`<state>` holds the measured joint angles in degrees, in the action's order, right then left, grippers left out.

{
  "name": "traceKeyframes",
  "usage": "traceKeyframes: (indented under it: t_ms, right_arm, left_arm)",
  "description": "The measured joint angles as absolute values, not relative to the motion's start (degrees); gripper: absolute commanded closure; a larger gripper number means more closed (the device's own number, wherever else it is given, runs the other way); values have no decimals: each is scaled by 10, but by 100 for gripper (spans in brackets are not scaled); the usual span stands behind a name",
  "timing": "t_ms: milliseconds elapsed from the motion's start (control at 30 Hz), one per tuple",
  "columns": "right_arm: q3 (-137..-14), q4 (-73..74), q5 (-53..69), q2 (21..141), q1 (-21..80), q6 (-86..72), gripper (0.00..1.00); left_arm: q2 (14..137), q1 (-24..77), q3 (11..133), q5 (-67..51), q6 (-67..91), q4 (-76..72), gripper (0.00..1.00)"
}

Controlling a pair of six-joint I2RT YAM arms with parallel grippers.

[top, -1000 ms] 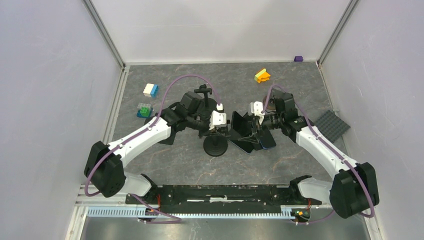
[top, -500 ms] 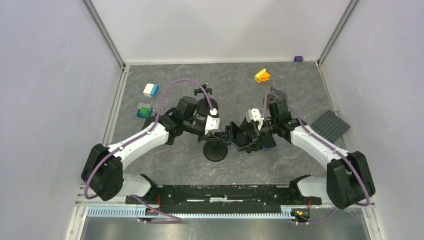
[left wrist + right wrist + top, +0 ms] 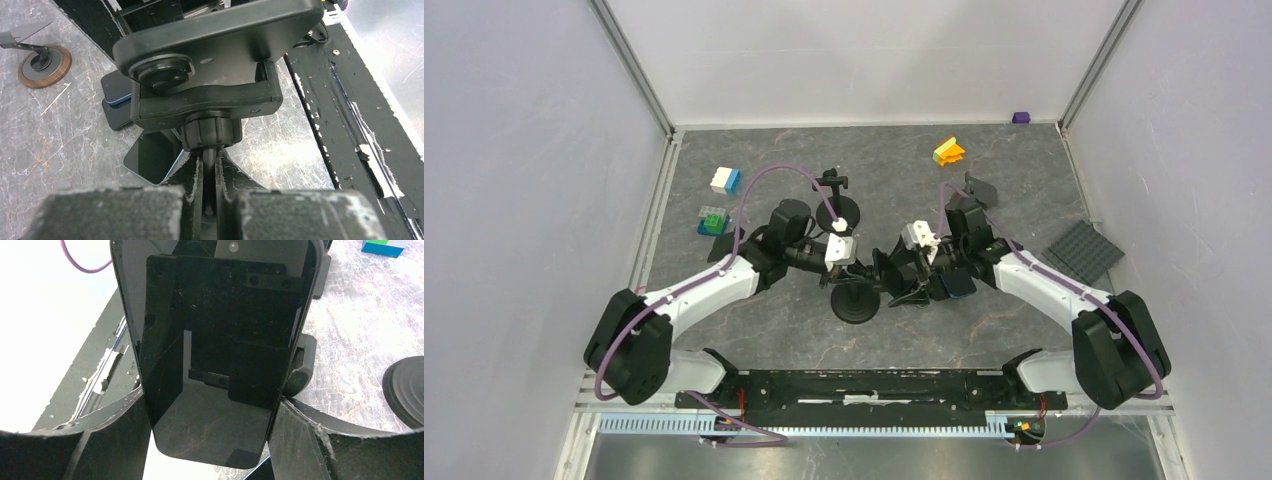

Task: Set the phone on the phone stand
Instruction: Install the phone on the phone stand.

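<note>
Over the marbled table (image 3: 984,330), left claw (image 3: 210,161) pinches the black stand (image 3: 210,100), right claw (image 3: 210,412) clasps the glossy phone (image 3: 215,340).

The phone stand (image 3: 855,300), loose phones (image 3: 954,284) and second stand (image 3: 831,183) crowd the centre; the near table (image 3: 774,335) gives room.

Robotics lab test cell, plain white walls (image 3: 864,60), aluminium corner posts (image 3: 634,70), grey marble-look tabletop (image 3: 774,320), scattered toy bricks (image 3: 725,180)

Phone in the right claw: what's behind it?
The phone covers most of the stand's cradle; only a black side grip peeks out on its right. Whether they touch is hidden.
</note>
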<state>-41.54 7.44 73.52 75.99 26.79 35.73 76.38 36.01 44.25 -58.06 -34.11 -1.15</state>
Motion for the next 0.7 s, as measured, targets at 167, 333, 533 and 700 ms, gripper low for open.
traceKeyframes:
  t_ms: [167,333,533,700]
  right_arm:
    - [-410,27,734,763,273,315,100]
    - [-409,-2,740,780,279,286,100]
    - [-409,-4,751,785,280,276,100]
    - [-410,11,761,788,280,293,100]
  left_arm:
    - [764,355,432,-597,-320,-36,98]
    - [765,351,428,-603,-300,-48,98]
    - [773,350,428,-626,-289,-60,98]
    - [781,350,428,-647,-283,-66,98]
